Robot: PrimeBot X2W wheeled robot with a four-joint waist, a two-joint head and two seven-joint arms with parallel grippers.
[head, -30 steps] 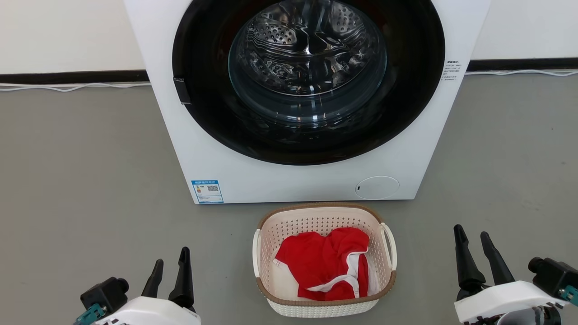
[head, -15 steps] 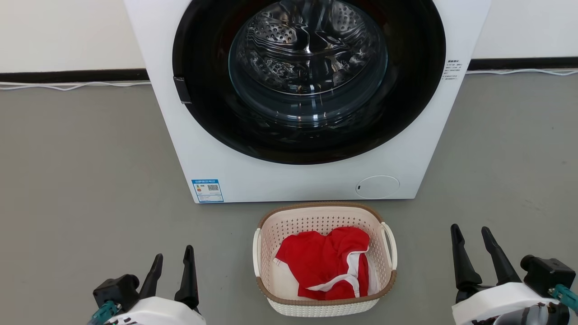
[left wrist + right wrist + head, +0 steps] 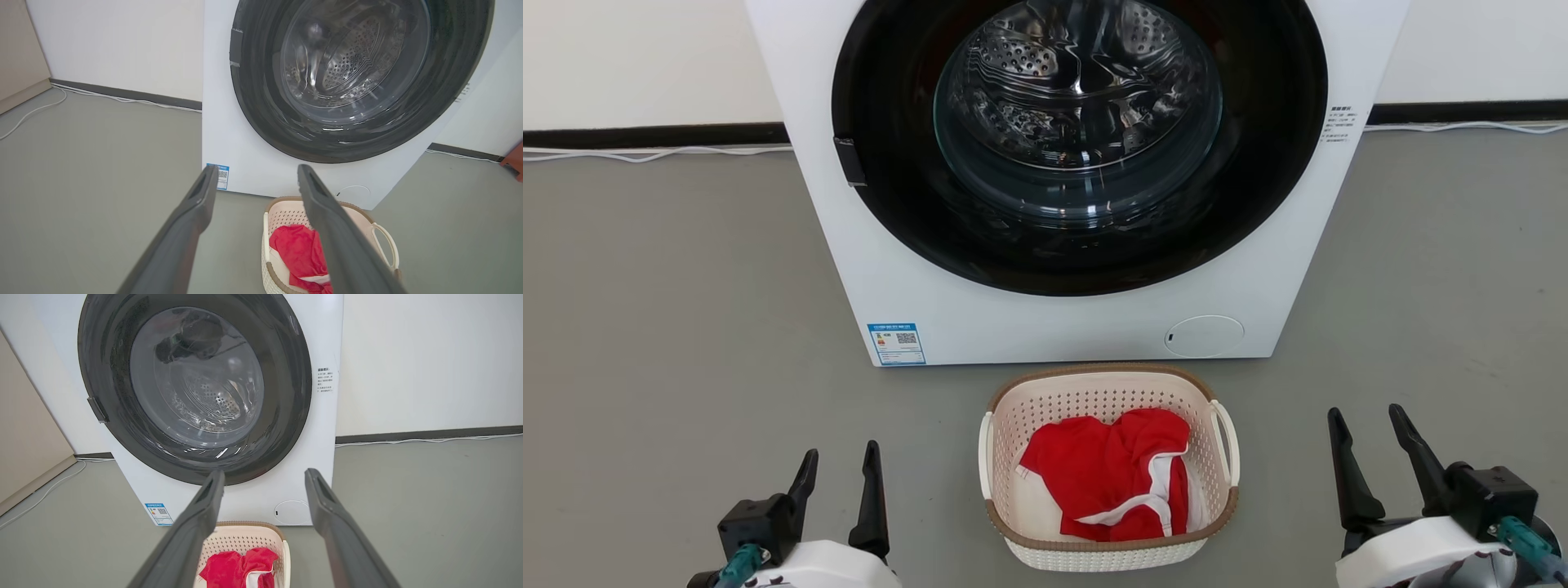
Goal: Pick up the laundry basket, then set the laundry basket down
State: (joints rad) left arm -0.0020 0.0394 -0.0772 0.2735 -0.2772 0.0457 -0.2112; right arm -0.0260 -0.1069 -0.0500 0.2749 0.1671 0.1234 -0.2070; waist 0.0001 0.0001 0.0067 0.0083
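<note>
Cream-white perforated plastic makes up the laundry basket [image 3: 1104, 402], a rounded rectangle with a brown woven-look rim [image 3: 1045, 542] and a white loop handle [image 3: 1228, 445] on each side. We see it standing on the grey floor [image 3: 686, 327] just in front of the white washing machine [image 3: 1045, 327], with a red garment [image 3: 1094, 478] edged in white crumpled inside. Our left hand [image 3: 841, 451] and right hand [image 3: 1364, 412] hang released, fingers spread and holding nothing, one on either side of the basket and well apart from it.

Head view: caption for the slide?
Left hand and right hand, open, flank the laundry basket holding a red garment, before the washing machine.
</note>
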